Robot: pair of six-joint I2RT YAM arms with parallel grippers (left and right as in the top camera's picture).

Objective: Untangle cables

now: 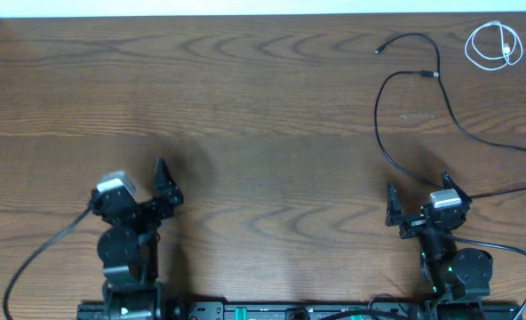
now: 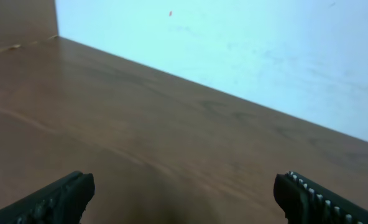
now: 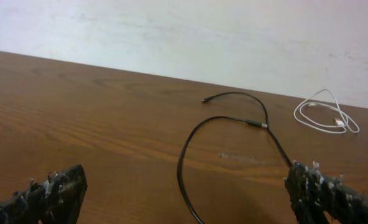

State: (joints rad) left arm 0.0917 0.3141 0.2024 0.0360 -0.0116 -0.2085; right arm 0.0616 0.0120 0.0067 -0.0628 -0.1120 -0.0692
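**Ana:** Wood-grain brown tabletop (image 1: 245,107) is all that lies ahead of the left claw (image 2: 183,198), which is spread wide and empty. Why would it idle?

**Ben:** Probably because the thin black cords (image 1: 377,120) loop ahead of the right claw (image 1: 418,203), which is also released and empty. The coiled white cord (image 1: 509,52) sits farther ahead to its right, apart from them. The overhead and right wrist views show a black cord passing close beside that claw.
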